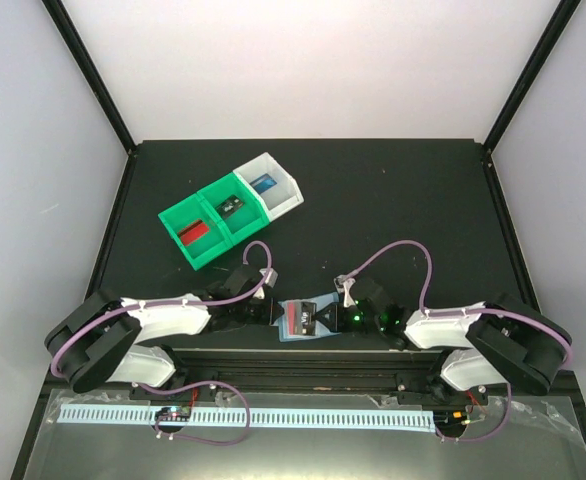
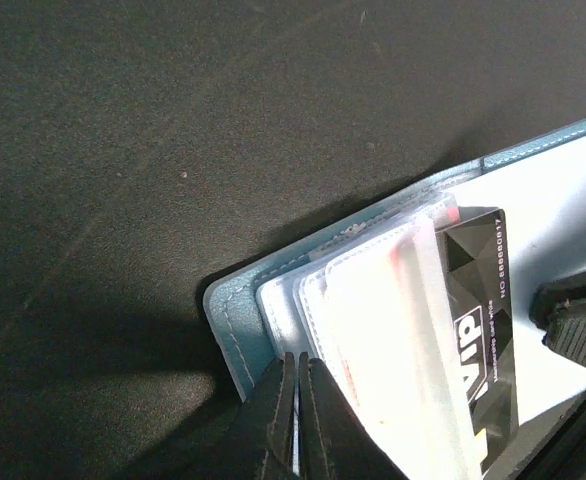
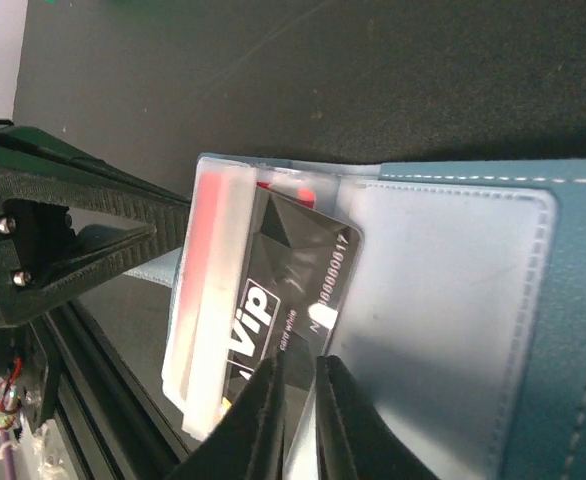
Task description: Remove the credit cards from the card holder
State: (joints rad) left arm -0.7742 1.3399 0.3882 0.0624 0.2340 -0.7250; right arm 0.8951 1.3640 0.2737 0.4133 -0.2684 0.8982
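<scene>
The pale blue soft plastic folding card holder point(image 3: 573, 320) sits open between the two claws at the near edge of the black worktop point(image 1: 393, 200), a glossy black rectangular VIP credit card point(image 3: 293, 290) poking from its clear sleeves. The left claw point(image 2: 297, 375) is pressed together on a sleeve edge, while the right claw point(image 3: 299, 378) pinches the black card. Green and white plastic bins point(image 1: 213, 255) stand farther back.

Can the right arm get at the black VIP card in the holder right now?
Likely yes: the right pincer looks closed on the VIP card at its edge, nothing covers it, and the left pincer pins the holder.
</scene>
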